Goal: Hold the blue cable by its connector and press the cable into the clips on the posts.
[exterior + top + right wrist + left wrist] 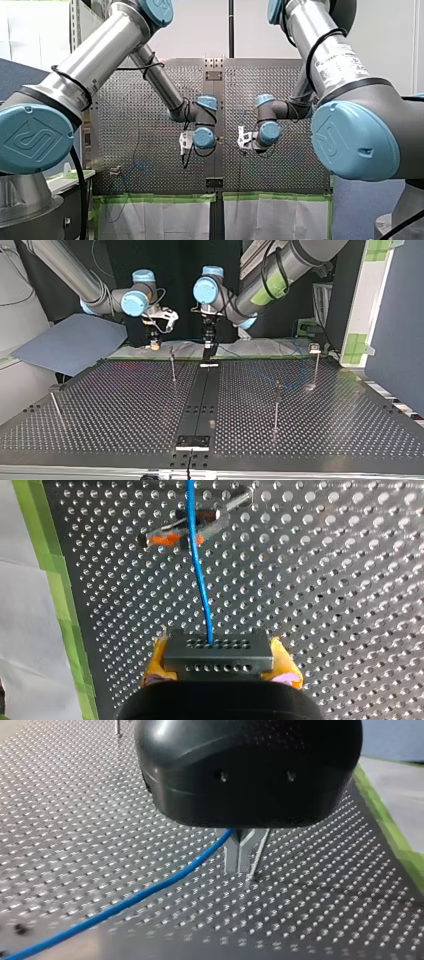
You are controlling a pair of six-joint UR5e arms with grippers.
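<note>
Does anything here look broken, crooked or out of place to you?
Nothing stands out. The blue cable runs unkinked over the perforated table from the black connector, which is clamped in the jaws of my right gripper. Nothing looks spilled or broken.

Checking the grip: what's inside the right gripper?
The right gripper holds a black connector between yellow pads, blue cable leaving it. The connector hides the pads' inner faces.

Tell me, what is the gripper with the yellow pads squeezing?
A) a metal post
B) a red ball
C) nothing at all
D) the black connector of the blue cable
D: in the right wrist view the yellow pads of my right gripper press both sides of the black connector, and the blue cable runs out of it.
</note>
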